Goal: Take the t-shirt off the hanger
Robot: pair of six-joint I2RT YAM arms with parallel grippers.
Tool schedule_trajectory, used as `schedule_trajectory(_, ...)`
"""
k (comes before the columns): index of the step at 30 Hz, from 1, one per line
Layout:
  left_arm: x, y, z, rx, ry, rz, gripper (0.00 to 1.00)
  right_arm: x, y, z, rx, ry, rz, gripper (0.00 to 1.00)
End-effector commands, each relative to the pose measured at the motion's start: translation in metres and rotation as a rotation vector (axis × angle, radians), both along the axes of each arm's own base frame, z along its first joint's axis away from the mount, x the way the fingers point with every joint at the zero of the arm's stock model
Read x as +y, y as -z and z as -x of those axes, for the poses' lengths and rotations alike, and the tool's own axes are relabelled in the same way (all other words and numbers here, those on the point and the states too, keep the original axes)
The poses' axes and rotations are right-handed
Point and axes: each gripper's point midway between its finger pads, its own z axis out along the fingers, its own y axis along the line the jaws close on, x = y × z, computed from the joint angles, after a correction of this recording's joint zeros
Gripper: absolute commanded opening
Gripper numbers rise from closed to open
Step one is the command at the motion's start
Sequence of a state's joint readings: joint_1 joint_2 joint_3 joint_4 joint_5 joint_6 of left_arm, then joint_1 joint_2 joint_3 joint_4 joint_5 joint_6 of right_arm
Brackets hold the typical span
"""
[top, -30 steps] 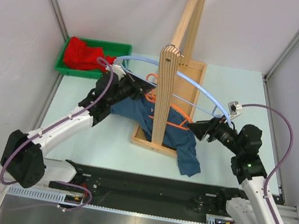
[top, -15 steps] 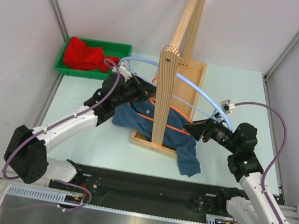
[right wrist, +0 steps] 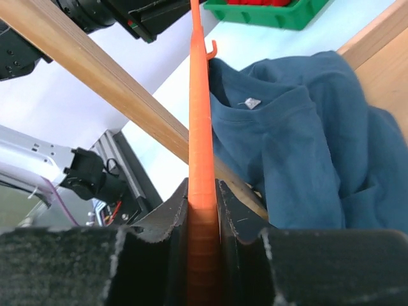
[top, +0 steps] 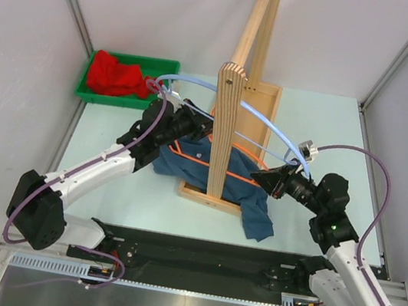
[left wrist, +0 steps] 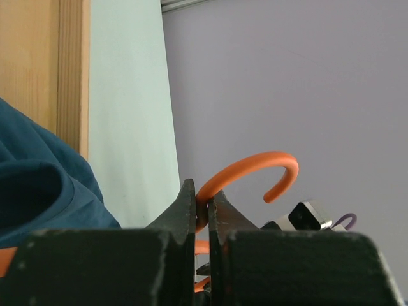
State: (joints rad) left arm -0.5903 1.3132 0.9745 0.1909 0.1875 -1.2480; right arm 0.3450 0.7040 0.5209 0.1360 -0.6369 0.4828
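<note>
The blue t-shirt (top: 257,217) is nearest, one end spilling off the near right corner of the wooden stand (top: 263,100) onto the table. The rest is heaped across the stand's base. Just to its right, the right gripper (right wrist: 203,191) is clamped tight on one arm of the orange hanger (right wrist: 197,95), which its wrist camera sees edge-on. The collar (right wrist: 245,102) lies just right of that bar. I cannot tell whether any of the hanger is inside the neck opening.

Farther in, beyond the upright post (top: 224,125), the left gripper (left wrist: 201,203) is pinched together on the hook (left wrist: 255,167), with cloth bunched just to its left. At the far left a green bin (top: 100,98) holds a red cloth (top: 116,73).

The step in hand looks like working the hanger free of the shirt. Both grippers hold the hanger and neither holds the cloth, so only the shirt's weight and its drag on the base resist the pull.

- Move the two grippers together, or the hanger will twist between them.
- Tip one arm of the hanger toward the collar so it leaves through the neck without stretching it.
- Go slowly and watch for the shirt lifting with the hanger. If it does, one gripper probably has to let go and pin the cloth.
- The post stands between the arms, so draw the hanger sideways and upward, clear of it.
</note>
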Motion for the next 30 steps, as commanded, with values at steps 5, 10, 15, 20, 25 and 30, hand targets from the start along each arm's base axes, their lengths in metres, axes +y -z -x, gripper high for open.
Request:
schedule_trajectory(5, 0.005, -0.005, 0.010, -0.005, 0.019, 0.099, 0.34, -0.040, -0.002, -0.007, -0.042, 0.213, 0.056, 0.00)
schedule_trajectory(10, 0.020, 0.004, 0.015, -0.022, 0.018, 0.095, 0.51, -0.064, 0.005, -0.009, -0.010, 0.274, 0.071, 0.00)
schedule_trajectory(15, 0.041, 0.032, 0.029, -0.018, 0.007, 0.025, 0.64, -0.079, -0.010, -0.012, -0.024, 0.294, 0.034, 0.00)
schedule_trajectory(20, 0.060, 0.065, 0.058, -0.007, 0.019, -0.063, 0.68, -0.094, -0.046, -0.027, -0.090, 0.331, 0.050, 0.00)
schedule_trajectory(25, 0.074, 0.094, 0.084, 0.016, 0.026, -0.101, 0.70, -0.102, -0.078, -0.059, -0.127, 0.336, 0.071, 0.00)
schedule_trajectory(30, 0.088, 0.118, 0.105, 0.038, 0.025, -0.144, 0.71, -0.107, -0.131, -0.083, -0.263, 0.311, 0.150, 0.00)
